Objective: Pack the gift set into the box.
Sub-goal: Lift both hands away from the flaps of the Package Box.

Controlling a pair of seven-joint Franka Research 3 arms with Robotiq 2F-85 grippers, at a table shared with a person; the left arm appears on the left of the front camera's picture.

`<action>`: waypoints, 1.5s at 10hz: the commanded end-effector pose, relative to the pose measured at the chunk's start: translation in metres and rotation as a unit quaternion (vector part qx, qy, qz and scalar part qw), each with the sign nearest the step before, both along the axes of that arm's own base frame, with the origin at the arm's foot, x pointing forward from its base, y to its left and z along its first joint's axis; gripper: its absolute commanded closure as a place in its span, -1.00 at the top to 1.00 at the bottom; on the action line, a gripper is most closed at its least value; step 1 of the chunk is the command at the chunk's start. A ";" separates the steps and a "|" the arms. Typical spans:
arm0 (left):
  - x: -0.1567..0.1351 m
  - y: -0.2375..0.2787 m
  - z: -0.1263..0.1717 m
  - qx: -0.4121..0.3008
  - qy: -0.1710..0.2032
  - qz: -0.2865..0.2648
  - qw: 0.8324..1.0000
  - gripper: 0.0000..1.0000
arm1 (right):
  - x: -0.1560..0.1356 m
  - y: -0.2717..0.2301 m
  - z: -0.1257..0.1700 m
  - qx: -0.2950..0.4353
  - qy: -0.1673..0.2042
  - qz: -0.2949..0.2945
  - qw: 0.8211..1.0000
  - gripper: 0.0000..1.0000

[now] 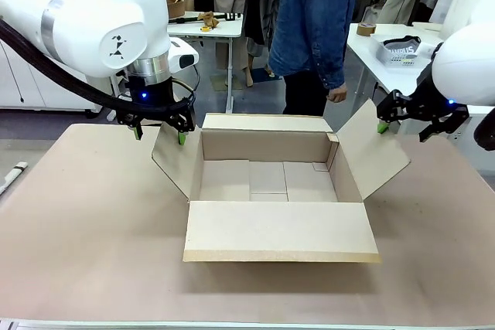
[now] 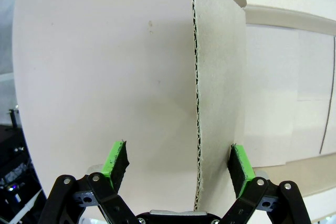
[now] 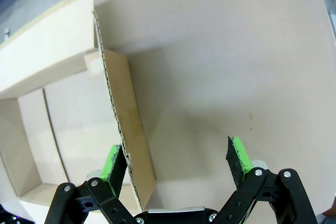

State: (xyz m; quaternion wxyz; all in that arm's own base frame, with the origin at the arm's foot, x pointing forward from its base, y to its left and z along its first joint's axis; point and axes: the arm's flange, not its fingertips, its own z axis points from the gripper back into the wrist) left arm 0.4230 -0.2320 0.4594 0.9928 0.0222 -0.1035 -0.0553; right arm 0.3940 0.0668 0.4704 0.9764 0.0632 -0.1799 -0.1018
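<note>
Guessing flap-holding step — left claw (image 1: 159,135) and right claw (image 1: 402,130) each spread astride a side flap of the box (image 1: 278,229) — next, the gift set (image 1: 398,53) needs lowering in.

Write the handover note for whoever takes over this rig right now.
Left pincer: open, straddling the edge of the box's left flap.
Right pincer: open at the right flap, whose edge sits close by one pad.
Box: mid-table, four flaps out, nothing inside.
Gift set: apparently on the side table beyond the right pincer.
Done: box open.
Left: put the gift set in the box.
</note>
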 end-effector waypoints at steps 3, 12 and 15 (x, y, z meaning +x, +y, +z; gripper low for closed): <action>0.001 0.001 0.001 0.009 -0.004 0.008 1.000 1.00 | 0.001 0.001 0.002 0.002 0.000 -0.011 1.000 1.00; 0.001 0.001 0.001 0.009 -0.004 0.008 1.000 1.00 | 0.001 0.001 0.002 0.002 0.000 -0.011 1.000 1.00; 0.001 0.001 0.001 0.009 -0.004 0.008 1.000 1.00 | 0.001 0.001 0.002 0.002 0.000 -0.011 1.000 1.00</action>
